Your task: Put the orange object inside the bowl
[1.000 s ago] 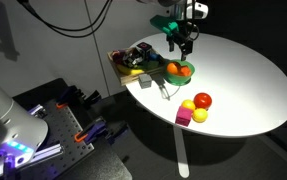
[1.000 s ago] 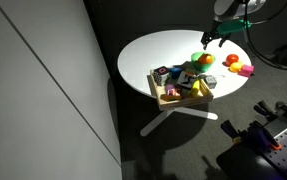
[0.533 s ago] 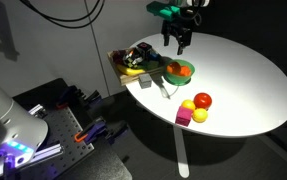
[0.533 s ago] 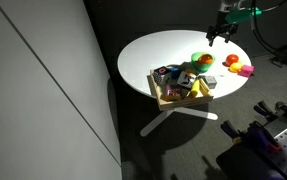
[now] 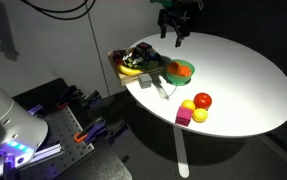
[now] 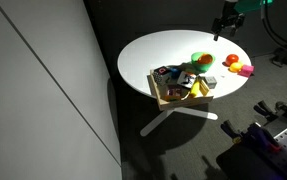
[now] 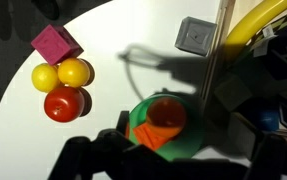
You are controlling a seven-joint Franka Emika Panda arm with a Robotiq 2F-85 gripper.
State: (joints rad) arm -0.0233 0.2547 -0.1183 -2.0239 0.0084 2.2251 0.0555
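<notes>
The green bowl point(image 5: 174, 66) stands on the round white table, next to the basket; it also shows in an exterior view point(image 6: 201, 60). In the wrist view the orange object point(image 7: 166, 113) lies inside the bowl point(image 7: 138, 118), with another orange piece beside it. In an exterior view the orange object point(image 5: 184, 70) shows inside the bowl too. My gripper point(image 5: 175, 35) hangs well above the bowl, open and empty, and it also shows in an exterior view point(image 6: 219, 33). In the wrist view its dark fingers point(image 7: 173, 160) frame the bowl from the bottom edge.
A tan basket point(image 5: 135, 63) of mixed toys sits at the table edge beside the bowl. A red ball point(image 7: 63, 103), two yellow balls point(image 7: 46, 76) and a pink cube point(image 7: 56, 45) lie together near the table's rim. A grey cube point(image 7: 195, 35) lies by the basket.
My gripper has risen up and away from the bowl, empty. The orange object stays in the bowl.
</notes>
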